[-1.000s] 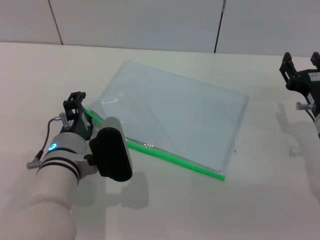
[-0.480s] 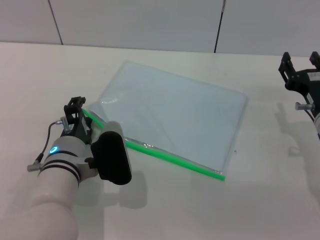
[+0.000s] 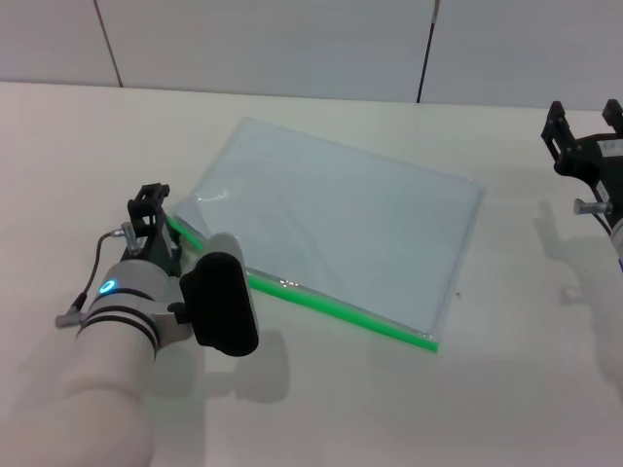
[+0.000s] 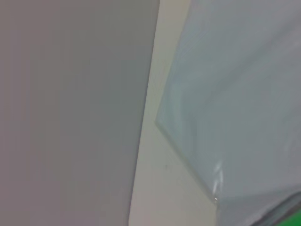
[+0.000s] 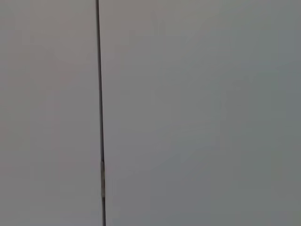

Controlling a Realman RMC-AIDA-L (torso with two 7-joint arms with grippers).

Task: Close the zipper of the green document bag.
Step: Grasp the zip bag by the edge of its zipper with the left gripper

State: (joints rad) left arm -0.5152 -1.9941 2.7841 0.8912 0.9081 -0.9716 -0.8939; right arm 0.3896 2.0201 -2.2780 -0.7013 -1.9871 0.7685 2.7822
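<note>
The green document bag [image 3: 341, 229] lies flat on the white table, a translucent pale bluish pouch turned at an angle. Its zipper [image 3: 331, 304] is the bright green strip along the long edge nearest me. My left gripper [image 3: 152, 206] sits low at the left end of that strip, right by the bag's corner; the slider is not visible. In the left wrist view the bag [image 4: 244, 94] fills the right part of the frame, with a bit of the zipper [image 4: 291, 217] in one corner. My right gripper [image 3: 586, 122] is parked far right, open and holding nothing.
The white table [image 3: 409, 409] extends around the bag. A grey panelled wall [image 3: 292, 39] with dark seams stands behind the table. The right wrist view shows only this wall [image 5: 197, 113].
My left gripper has barely moved and is still at the zipper's left end. The bag and the right arm have not moved.
</note>
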